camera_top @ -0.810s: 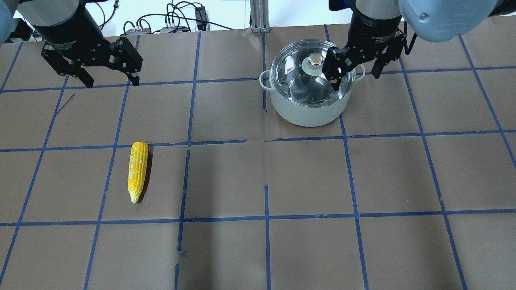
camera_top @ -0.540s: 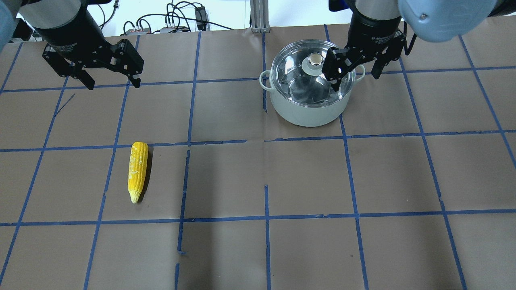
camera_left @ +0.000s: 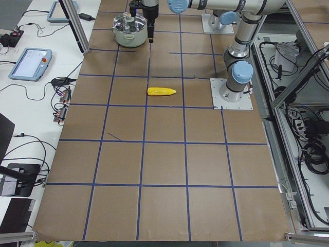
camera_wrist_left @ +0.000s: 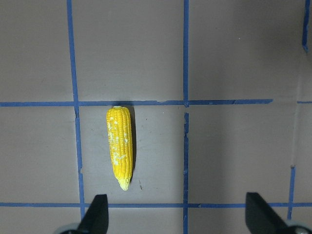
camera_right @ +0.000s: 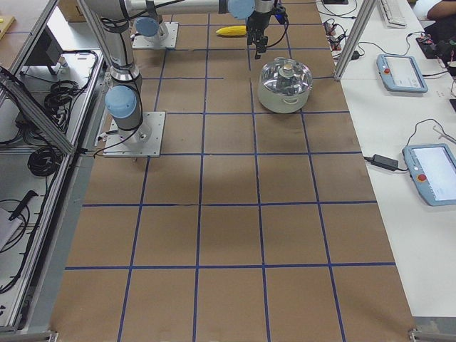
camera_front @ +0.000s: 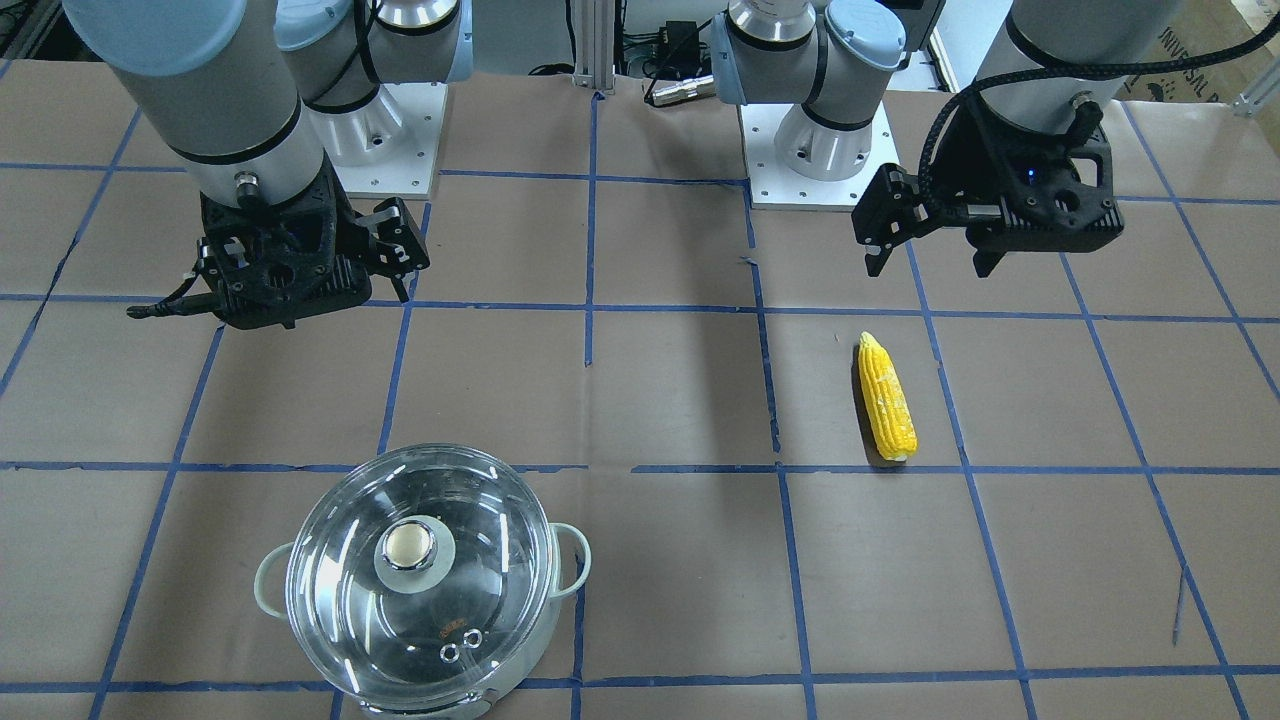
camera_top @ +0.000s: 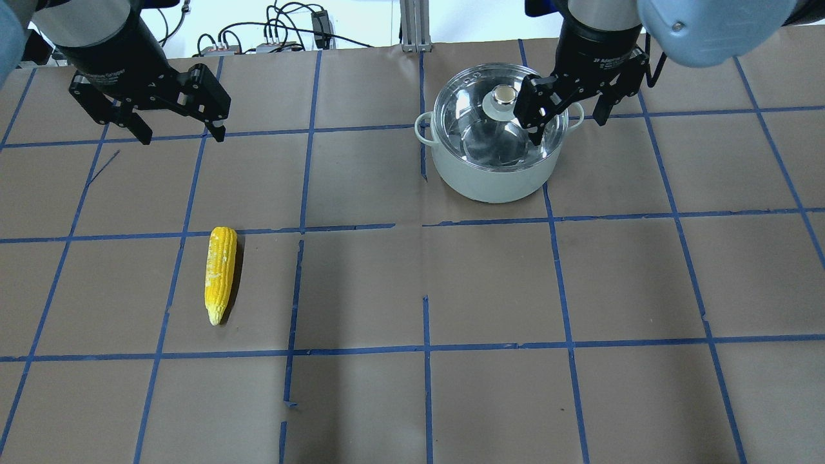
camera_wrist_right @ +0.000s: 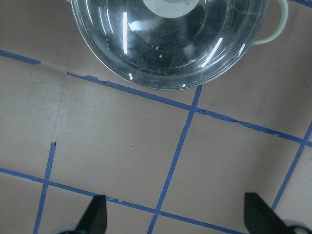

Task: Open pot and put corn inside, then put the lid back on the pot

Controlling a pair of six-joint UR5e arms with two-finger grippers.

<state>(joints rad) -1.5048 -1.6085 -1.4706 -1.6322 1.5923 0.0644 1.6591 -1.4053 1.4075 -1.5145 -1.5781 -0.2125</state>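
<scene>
The pot [camera_top: 493,177] stands at the far right of the table with the glass lid [camera_top: 499,125] seated on it. It also shows in the front view [camera_front: 571,560] with its lid [camera_front: 420,580]. The corn [camera_top: 220,274] lies flat at the left, tapered end toward the robot, and also shows in the left wrist view [camera_wrist_left: 121,146]. My left gripper [camera_top: 182,135] is open and empty, high above the table beyond the corn. My right gripper [camera_top: 570,129] is open and empty, high up, short of the pot on the robot's side. The right wrist view shows the lid [camera_wrist_right: 170,44] ahead of that gripper [camera_wrist_right: 176,217].
Brown paper with a blue tape grid covers the table [camera_top: 425,290]. Cables and small boxes [camera_top: 277,38] lie past the far edge. Tablets and cables lie on the side bench [camera_right: 399,71] beyond the pot.
My left gripper has hardly moved. The right gripper, pot, lid and corn have not visibly moved.
</scene>
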